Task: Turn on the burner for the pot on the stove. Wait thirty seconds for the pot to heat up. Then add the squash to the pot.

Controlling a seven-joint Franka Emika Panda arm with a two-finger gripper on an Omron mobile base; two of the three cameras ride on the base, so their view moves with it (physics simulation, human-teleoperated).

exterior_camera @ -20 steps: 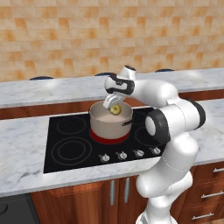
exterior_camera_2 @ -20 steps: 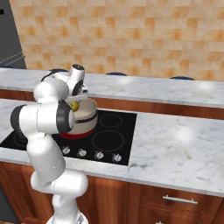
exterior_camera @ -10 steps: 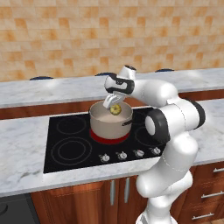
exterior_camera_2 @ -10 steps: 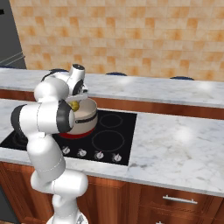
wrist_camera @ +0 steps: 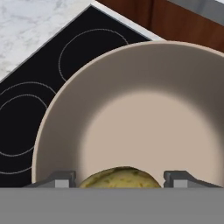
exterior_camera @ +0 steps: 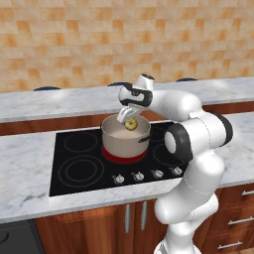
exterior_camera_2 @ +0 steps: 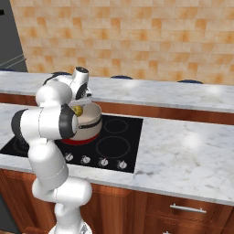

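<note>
My gripper (exterior_camera: pixel 130 120) hangs just over the open top of the pot (exterior_camera: pixel 124 141), shut on the squash (exterior_camera: pixel 132 123), a small yellow-olive mottled lump. In the hand view the squash (wrist_camera: pixel 120 178) sits between the two fingertips (wrist_camera: pixel 62 179), with the pot's pale inside (wrist_camera: pixel 153 118) straight below. The pot stands on the burner (exterior_camera: pixel 124 158), which glows red around its base on the black glass stove (exterior_camera: pixel 79 168). From the right side the squash (exterior_camera_2: pixel 78 110) shows at the pot's (exterior_camera_2: pixel 91 124) near rim, partly behind my arm.
A row of silver knobs (exterior_camera: pixel 146 175) runs along the stove's front edge. Other grey-ringed zones (exterior_camera: pixel 82 170) lie left and right of the pot. Marble counter (exterior_camera_2: pixel 183 151) spreads to the right, with a raised marble ledge (exterior_camera: pixel 59 101) and tiled wall behind.
</note>
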